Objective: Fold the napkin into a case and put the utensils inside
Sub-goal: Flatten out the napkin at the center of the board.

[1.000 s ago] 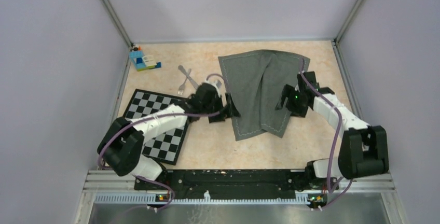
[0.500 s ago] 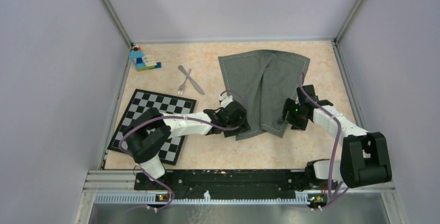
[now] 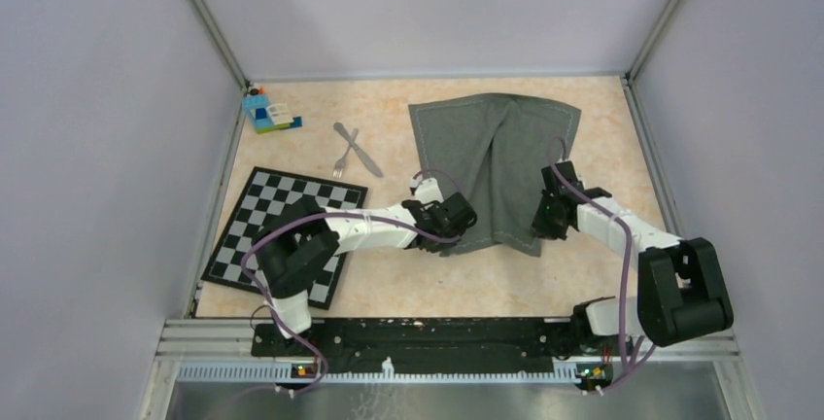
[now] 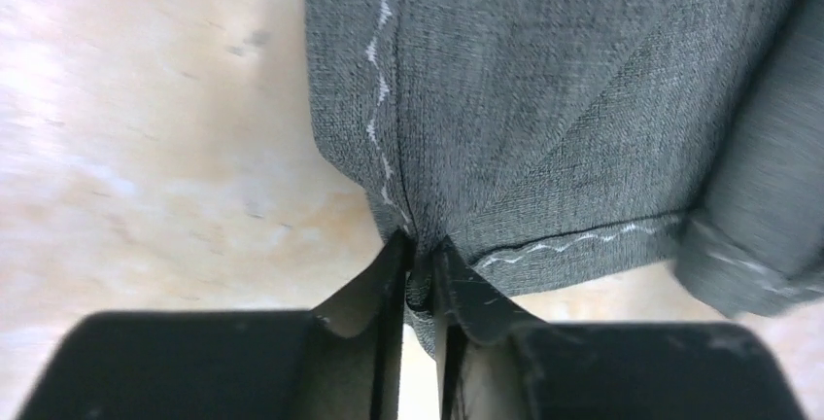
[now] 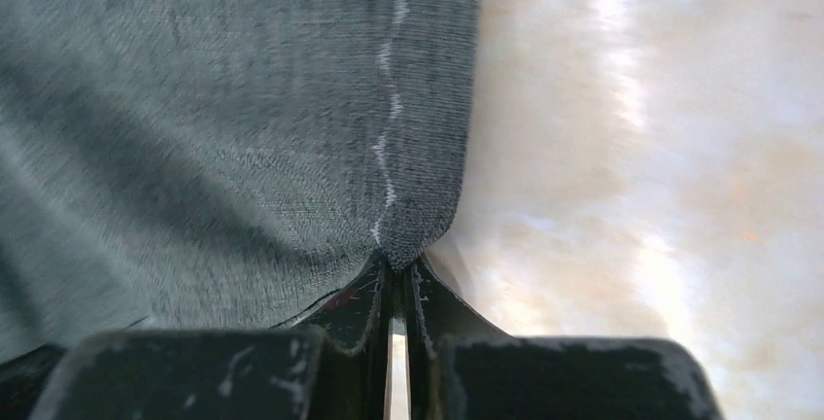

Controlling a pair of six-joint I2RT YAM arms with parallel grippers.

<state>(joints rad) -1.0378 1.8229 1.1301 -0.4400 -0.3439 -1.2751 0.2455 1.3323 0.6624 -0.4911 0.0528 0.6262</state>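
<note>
Top external view gives us the napkin [image 3: 491, 148] spread on the table [image 3: 408, 284], right of centre, its far edge near the back wall and a long raised crease running down its middle. We see both arms reaching to its near edge, one at each near corner.

From the left wrist view we find the left gripper [image 4: 420, 279] closed on the cloth's near left corner. The two dark jaws pinch the fabric just where the white zigzag hem stitching turns, and the cloth puckers toward them. From the right wrist view we find the right gripper [image 5: 396, 284] likewise clamped on the near right corner, its jaws almost touching with a thin fold of hem between them.

We see the fork [image 3: 342, 159] and the knife [image 3: 361, 153] lying crossed on the bare table, left of the napkin and well apart from both grippers. A black-and-white checkered mat [image 3: 255, 208] lies partly under the left arm, and a blue toy-brick block [image 3: 267, 112] sits in the far left corner.
</note>
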